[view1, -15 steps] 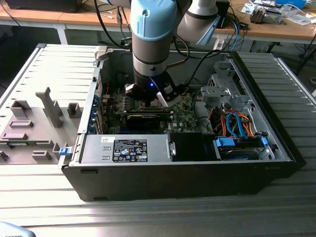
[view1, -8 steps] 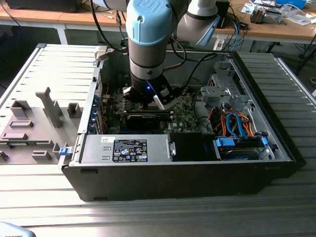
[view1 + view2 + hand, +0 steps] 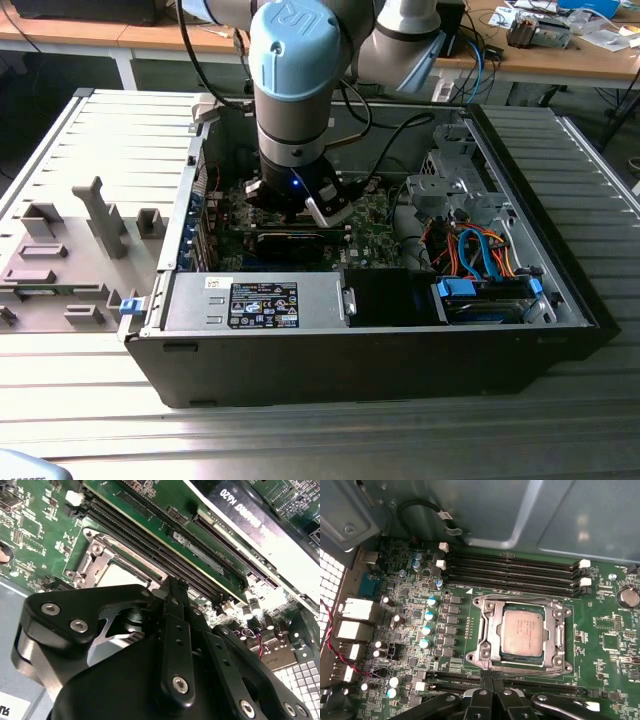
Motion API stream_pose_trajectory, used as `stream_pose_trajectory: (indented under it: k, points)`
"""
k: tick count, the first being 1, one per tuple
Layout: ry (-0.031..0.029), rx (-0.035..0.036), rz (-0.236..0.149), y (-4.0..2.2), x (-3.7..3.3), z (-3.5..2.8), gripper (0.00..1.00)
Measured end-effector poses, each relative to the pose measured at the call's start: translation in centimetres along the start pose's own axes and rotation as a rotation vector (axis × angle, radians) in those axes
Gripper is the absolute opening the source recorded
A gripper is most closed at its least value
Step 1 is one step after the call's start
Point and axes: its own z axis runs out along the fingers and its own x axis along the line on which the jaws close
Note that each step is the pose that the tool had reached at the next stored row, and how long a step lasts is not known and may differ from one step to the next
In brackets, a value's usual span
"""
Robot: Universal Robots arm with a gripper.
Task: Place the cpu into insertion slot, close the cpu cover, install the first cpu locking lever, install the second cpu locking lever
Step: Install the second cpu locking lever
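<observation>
Item: cpu [image 3: 522,634] seated under closed cpu cover [image 3: 488,630]; my gripper [image 3: 492,680] beside it, jaws together, holding nothing.

A: Even, diffuse room light in the exterior view; the computer case [image 3: 380,300] interior sits in shadow, its ribbed metal table [image 3: 590,150] bright.

B: In the first wrist view the cpu [image 3: 522,632] gleams softly; board detail is crisp. The second wrist view blurs the nearby gripper [image 3: 172,587], with glare on pale metal.
</observation>
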Motion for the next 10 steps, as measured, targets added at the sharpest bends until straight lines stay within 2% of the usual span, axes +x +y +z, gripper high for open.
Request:
stream_pose_trajectory:
  k: [6,10]
  points:
    - [0.0001,0.0001,0.000,0.02,0.86,0.61,0.11]
    - [0.0006,0.0016,-0.001,0.54,1.10,1.08,0.11]
